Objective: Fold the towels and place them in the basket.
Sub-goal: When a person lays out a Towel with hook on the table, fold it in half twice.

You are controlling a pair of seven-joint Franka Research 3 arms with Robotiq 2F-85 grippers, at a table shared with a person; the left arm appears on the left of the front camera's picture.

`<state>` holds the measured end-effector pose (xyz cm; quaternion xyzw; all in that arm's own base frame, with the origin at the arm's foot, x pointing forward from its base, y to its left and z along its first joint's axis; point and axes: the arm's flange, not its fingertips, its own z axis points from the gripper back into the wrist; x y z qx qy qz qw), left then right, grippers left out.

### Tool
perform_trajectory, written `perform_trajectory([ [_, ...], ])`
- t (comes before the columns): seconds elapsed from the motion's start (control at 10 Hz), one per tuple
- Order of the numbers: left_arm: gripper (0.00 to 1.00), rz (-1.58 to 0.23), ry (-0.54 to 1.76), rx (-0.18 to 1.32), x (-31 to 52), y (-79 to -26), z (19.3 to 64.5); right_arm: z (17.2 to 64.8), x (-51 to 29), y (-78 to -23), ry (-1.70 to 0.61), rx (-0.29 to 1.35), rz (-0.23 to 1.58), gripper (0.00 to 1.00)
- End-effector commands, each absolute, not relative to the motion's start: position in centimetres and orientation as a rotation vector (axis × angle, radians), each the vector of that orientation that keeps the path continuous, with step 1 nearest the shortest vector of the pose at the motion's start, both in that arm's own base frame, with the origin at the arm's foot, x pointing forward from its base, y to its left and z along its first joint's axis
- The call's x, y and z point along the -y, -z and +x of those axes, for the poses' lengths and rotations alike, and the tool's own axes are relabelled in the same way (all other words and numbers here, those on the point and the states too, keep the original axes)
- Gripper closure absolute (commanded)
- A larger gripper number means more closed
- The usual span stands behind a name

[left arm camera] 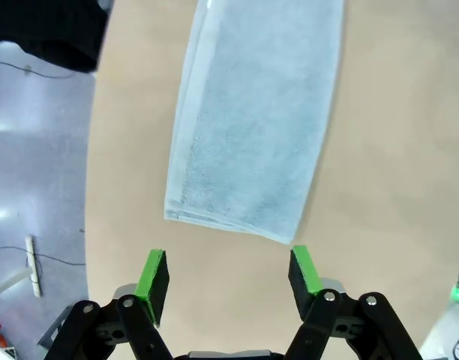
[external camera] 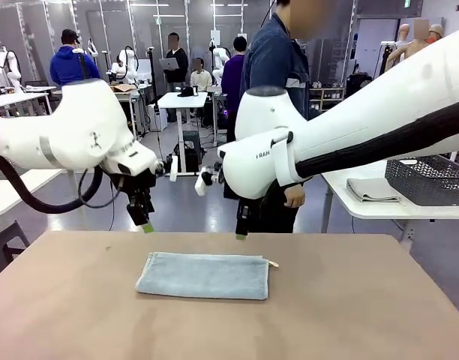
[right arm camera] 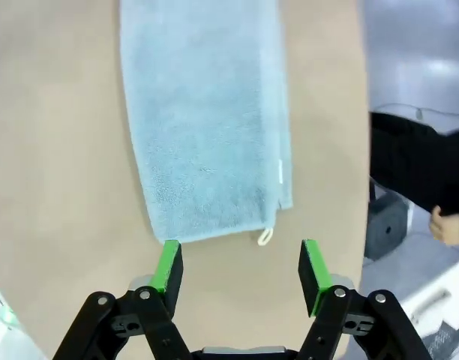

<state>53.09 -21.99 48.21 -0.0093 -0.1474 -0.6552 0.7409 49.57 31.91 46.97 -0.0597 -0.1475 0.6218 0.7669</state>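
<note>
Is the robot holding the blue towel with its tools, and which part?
Nothing is held. The left tool and right tool both hang open, and the folded blue towel lies flat on the table, untouched.

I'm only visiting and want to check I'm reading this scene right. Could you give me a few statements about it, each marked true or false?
1. The towel lies folded on the brown table. True.
2. The left end effector grips the towel. False: it is open and clear of the towel.
3. The right end effector is open. True.
4. The basket stands on the brown table. False: it stands on a white table off to the side.
5. The towel's loop is at the end near the right end effector. True.
</note>
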Motion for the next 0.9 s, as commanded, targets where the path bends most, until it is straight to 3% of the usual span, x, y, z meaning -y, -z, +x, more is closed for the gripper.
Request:
perform_trajectory([
  [0.0, 0.19, -0.089, 1.449, 0.356, 18.9, -50.5, 52.2, 46.7, -31.1, -49.6, -1.211, 0.356, -0.187, 0.22],
  [0.5, 0.19, -0.329, 1.474, 0.395, 14.9, -52.9, 51.9, 42.1, -30.5, -54.9, -0.635, 0.302, -0.014, 0.22],
  [0.8, 0.19, -0.518, 1.441, 0.481, 12.2, -53.9, 52.5, 41.0, -26.4, -55.4, -0.392, 0.436, 0.113, 0.22],
])
